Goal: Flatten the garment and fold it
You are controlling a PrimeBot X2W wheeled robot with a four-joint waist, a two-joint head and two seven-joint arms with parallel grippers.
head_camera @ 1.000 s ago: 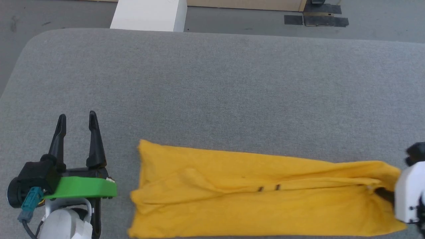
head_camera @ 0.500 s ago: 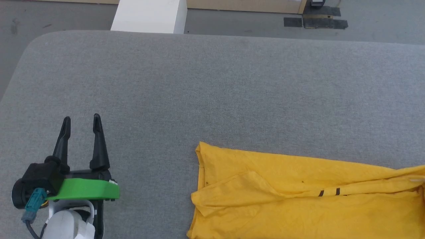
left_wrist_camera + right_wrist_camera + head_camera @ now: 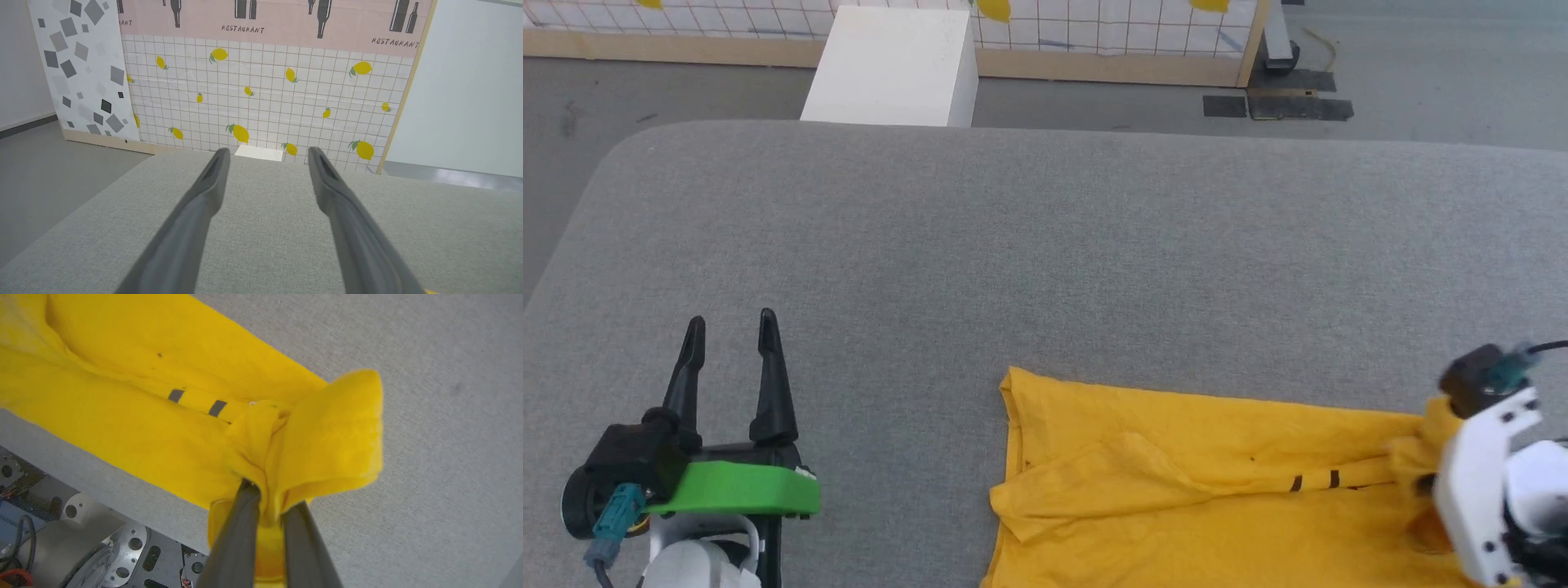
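Observation:
The garment (image 3: 1176, 474), a mustard-yellow T-shirt, lies as a long folded band along the near edge of the grey padded table (image 3: 1045, 245), with two short black stripes (image 3: 1315, 480) showing at a fold. My right gripper (image 3: 269, 498) is shut on the bunched right end of the garment (image 3: 122, 416), which it holds raised off the table. In the head view its white wrist (image 3: 1486, 490) covers that end. My left gripper (image 3: 731, 320) stands open over bare table well left of the garment, nothing between its fingers (image 3: 204, 196).
A white box (image 3: 890, 65) stands on the floor beyond the table's far edge. Behind it is a lemon-patterned wall panel (image 3: 261, 94). Black mats (image 3: 1278, 106) lie on the floor at the back right. The robot's metal base (image 3: 81, 539) shows below the table's near edge.
The garment has been dragged to the right, and its right end is now lifted and bunched in the right gripper. The head camera has tilted up. The left gripper has stayed open in place.

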